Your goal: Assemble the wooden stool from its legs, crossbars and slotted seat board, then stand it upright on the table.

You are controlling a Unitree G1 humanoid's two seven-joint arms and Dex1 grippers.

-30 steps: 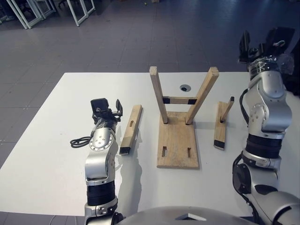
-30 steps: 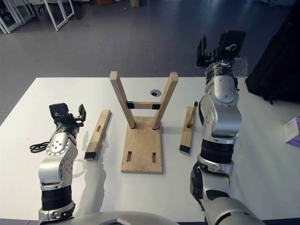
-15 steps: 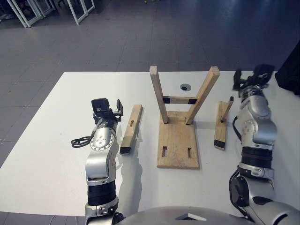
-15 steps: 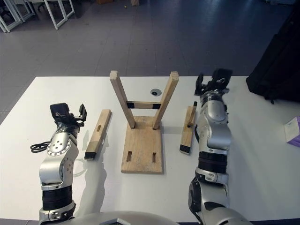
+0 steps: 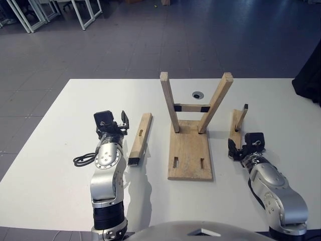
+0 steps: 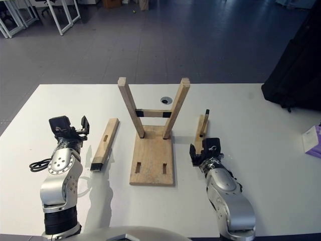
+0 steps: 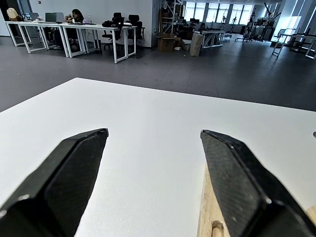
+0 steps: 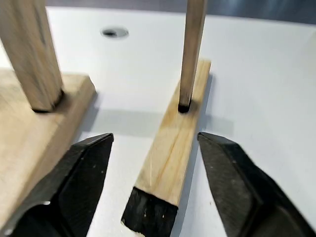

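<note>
The slotted seat board [image 5: 189, 149] lies flat mid-table with two legs [image 5: 169, 101] standing in its far slots, joined by a crossbar [image 5: 192, 107]. A loose leg [image 5: 140, 137] with a slot lies left of the board. Another leg [image 5: 234, 133] lies right of it, with a crossbar [image 5: 242, 117] stuck upright in it. My left gripper [image 5: 114, 121] is open, held above the table beside the loose left leg. My right gripper [image 5: 243, 146] is open at the near, black-tipped end of the right leg [image 8: 170, 148], its fingers [image 8: 79, 182] straddling that end without touching.
A black cable [image 5: 84, 159] hangs in a loop from my left arm, above the white table [image 5: 60, 165]. A round cable hole [image 5: 198, 94] sits behind the standing legs. The far floor holds white desks and chairs.
My right arm has come down from high at the far right to the table, its gripper now at the near end of the right leg. My left arm has shifted slightly left.
</note>
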